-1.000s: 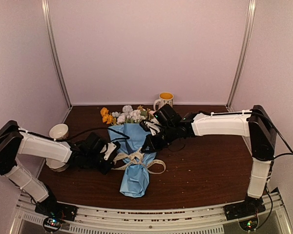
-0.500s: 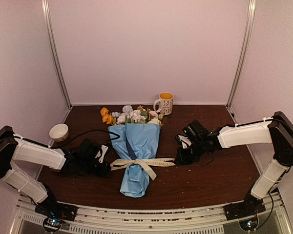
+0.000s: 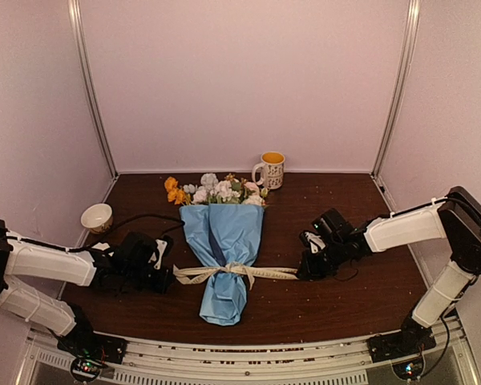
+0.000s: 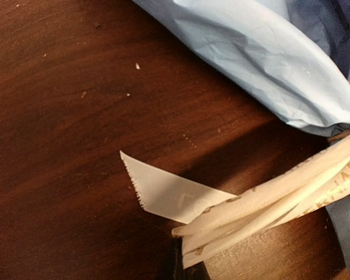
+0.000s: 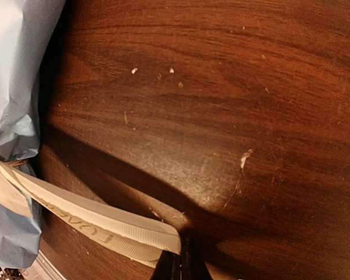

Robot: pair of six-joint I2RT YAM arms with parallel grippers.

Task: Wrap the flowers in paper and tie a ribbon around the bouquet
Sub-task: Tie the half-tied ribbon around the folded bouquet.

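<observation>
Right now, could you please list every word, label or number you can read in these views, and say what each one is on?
ribbon: pale capital letters are printed along it, but they are skewed and blurred, so no word can be read with confidence.
mug: small dark marks on its side, too small to read.
blue paper and table: no text.

There is one bouquet (image 3: 224,241), one ribbon (image 3: 272,273), one mug (image 3: 271,169), one bowl (image 3: 96,216) and two robot arms (image 3: 48,263).
</observation>
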